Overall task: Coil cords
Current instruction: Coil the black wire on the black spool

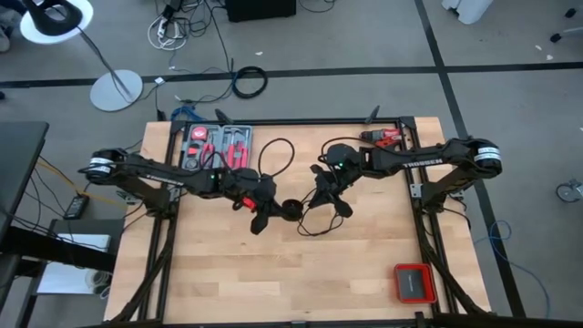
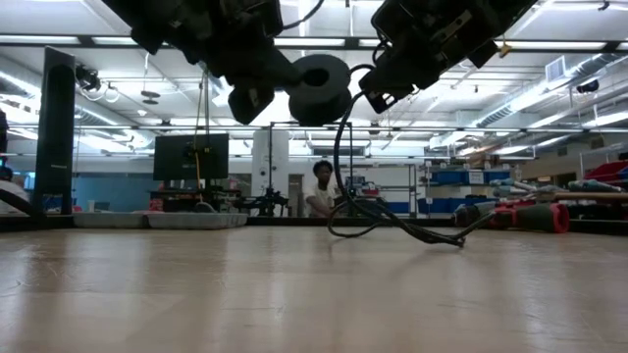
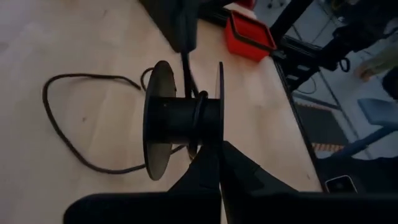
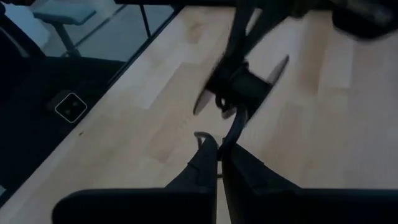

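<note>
- Cord [image 1: 314, 219] — thin and black, it runs from the black spool [image 1: 290, 210] near the table's middle down to the wooden table [image 1: 301, 282], where it lies in loose loops just to the right of and nearer than the spool.
- In the left wrist view a few turns of the cord [image 3: 198, 118] sit around the spool's [image 3: 180, 121] core, and the rest trails off in a wide loop on the wood.
- Left gripper [image 1: 264, 215]: held above the table's middle, jaws pressed together on the spool's rim, which it holds off the surface, as the low view shows [image 2: 319, 88].
- Right gripper [image 1: 326, 196]: just beside the spool on its right, jaws pinched on the cord [image 4: 233, 134] close to where it leaves the spool [image 4: 239, 84].
- Grey tray [image 1: 216, 146] of red tools at the far left corner, a red drill [image 1: 387, 137] at the far edge on the right, and a red box [image 1: 413, 283] near the near right corner.
- A person [image 2: 320, 186] sits in the room beyond the table — seen in the low view.
</note>
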You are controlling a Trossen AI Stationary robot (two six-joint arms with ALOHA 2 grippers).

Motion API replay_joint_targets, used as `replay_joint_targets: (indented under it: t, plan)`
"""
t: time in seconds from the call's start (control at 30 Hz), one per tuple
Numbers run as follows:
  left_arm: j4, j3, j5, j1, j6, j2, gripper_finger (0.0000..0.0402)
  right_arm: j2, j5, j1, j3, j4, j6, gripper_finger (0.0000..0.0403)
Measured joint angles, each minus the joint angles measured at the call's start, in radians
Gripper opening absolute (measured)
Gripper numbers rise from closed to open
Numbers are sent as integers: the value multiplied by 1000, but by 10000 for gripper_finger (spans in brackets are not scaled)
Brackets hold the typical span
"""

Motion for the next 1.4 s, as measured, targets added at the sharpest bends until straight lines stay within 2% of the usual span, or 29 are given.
replay_joint_targets:
  t: [0.33,0.6,0.93,1.07,1.4]
  plan:
    - [57,0,149,34,-42,16,0,-35,38,-34,0,-17,-77,10]
    - [126,-1,222,70,-40,43,0,-35,173,-16,0,124,-173,10]
    - [263,-1,250,77,75,54,0,-33,167,-16,0,239,-256,11]
    - [319,-1,259,77,133,74,0,-33,111,-17,0,300,-198,11]
    - [337,30,233,92,307,94,0,-33,107,-6,0,260,-141,11]
